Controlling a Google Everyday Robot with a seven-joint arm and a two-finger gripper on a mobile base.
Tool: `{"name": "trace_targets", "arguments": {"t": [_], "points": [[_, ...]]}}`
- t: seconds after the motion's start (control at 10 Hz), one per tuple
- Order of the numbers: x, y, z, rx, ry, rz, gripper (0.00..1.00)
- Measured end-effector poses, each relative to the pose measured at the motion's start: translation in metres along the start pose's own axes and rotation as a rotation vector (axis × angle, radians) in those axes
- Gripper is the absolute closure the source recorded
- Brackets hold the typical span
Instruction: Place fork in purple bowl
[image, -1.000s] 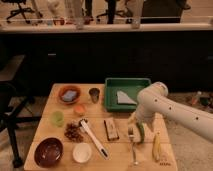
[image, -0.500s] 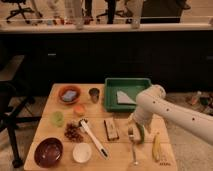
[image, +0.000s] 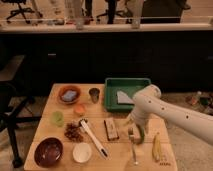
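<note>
The slim silver fork (image: 134, 150) lies on the wooden table (image: 60, 135) near its front right, with the handle pointing to the front edge. My gripper (image: 133, 131) hangs from the white arm (image: 160, 111) right over the fork's far end, still a little above it, not touching it. The dark purple bowl (image: 48, 151) stands at the front left corner, far to the left of the gripper, and looks empty.
A small white bowl (image: 82, 152) and a white-handled utensil (image: 93, 138) lie between the fork and the purple bowl. A brown bar (image: 111, 129), a nut pile (image: 74, 132), a green item (image: 141, 134), a banana (image: 157, 147), a green tray (image: 111, 95), an orange bowl (image: 69, 94) and a metal cup (image: 94, 94) are also there.
The arm has eased down and slightly left, bringing the gripper closer to the fork's far end. The fork and the other things have not moved.
</note>
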Motion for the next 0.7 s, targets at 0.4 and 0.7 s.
{"name": "trace_targets", "arguments": {"t": [0.4, 0.7], "points": [[-0.001, -0.01, 0.017, -0.021, -0.007, 0.004, 0.2], [0.0, -0.019, 0.025, -0.027, -0.014, 0.022, 0.2]]}}
